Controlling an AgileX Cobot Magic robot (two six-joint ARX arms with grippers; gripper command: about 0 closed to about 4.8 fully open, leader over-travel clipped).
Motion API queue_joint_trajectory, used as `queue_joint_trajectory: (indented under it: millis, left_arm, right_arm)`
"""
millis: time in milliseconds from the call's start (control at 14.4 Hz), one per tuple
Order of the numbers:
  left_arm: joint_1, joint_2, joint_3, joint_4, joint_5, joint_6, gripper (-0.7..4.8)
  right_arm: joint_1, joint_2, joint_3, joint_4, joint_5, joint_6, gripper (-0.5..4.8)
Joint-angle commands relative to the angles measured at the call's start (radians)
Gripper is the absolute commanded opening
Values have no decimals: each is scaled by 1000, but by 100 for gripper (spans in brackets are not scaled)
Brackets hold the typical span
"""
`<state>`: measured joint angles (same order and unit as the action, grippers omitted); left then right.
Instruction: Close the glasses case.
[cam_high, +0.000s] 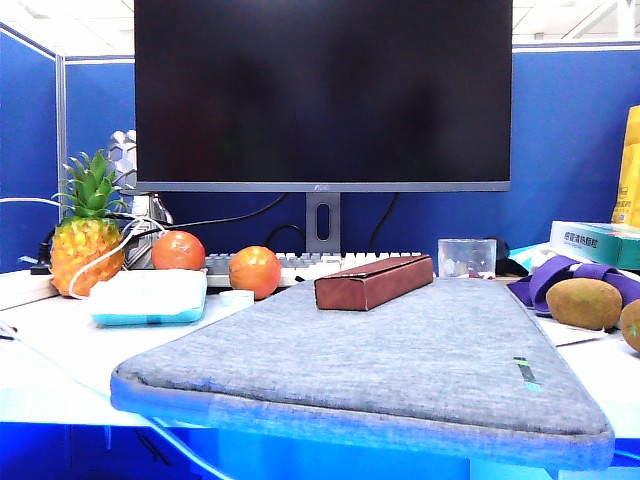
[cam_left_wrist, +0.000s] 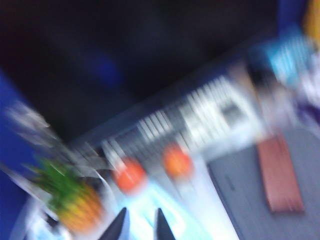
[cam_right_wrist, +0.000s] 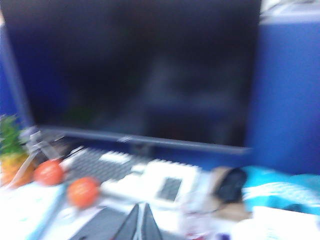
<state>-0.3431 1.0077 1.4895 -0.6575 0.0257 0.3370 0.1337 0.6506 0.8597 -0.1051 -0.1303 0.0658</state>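
The glasses case (cam_high: 375, 281) is a long reddish-brown box lying at the back of a grey felt sleeve (cam_high: 400, 360), with its flap down and no lining showing. The blurred left wrist view also shows the glasses case (cam_left_wrist: 280, 175) on the sleeve, well off to one side of my left gripper (cam_left_wrist: 141, 216). That gripper is open, its two dark fingertips apart with nothing between them, above the teal-and-white pack. My right gripper (cam_right_wrist: 141, 212) is shut, tips almost touching, above the sleeve's edge. Neither gripper appears in the exterior view.
A large monitor (cam_high: 322, 95) and a keyboard (cam_high: 300, 265) stand behind the case. Two oranges (cam_high: 254, 270), a pineapple (cam_high: 88, 235) and a tissue pack (cam_high: 150, 297) sit on the left. A clear cup (cam_high: 466, 257), kiwis (cam_high: 584, 303) and a teal box (cam_high: 598, 242) sit on the right.
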Motion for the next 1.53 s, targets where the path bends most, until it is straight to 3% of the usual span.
queue_joint_trajectory:
  millis: [70, 278, 348, 557, 766, 975, 1532]
  left_arm:
    - [1, -285, -332, 198, -120, -49, 79]
    - [0, -615, -756, 388, -117, -69, 79]
    - [0, -731, -888, 439, -120, -119, 79]
    - [0, -1011, -1123, 444, -148, -241, 79]
    - [0, -988, -1210, 419, -190, -312, 79]
    - [1, -992, -1272, 400, -211, -291, 79]
    - [1, -992, -1426, 388, -227, -272, 80]
  right_arm:
    - [1, -195, -188, 134, 63, -17, -6]
    - [8, -421, -435, 266, 57, 60, -6]
    - [18, -466, -513, 264, 39, 97, -6]
    - [76, -553, -704, 262, 57, 118, -6]
    - [138, -613, -846, 265, 206, 118, -6]
    - [144, -620, -858, 157, 253, 110, -6]
    - [144, -620, -858, 99, 262, 118, -6]
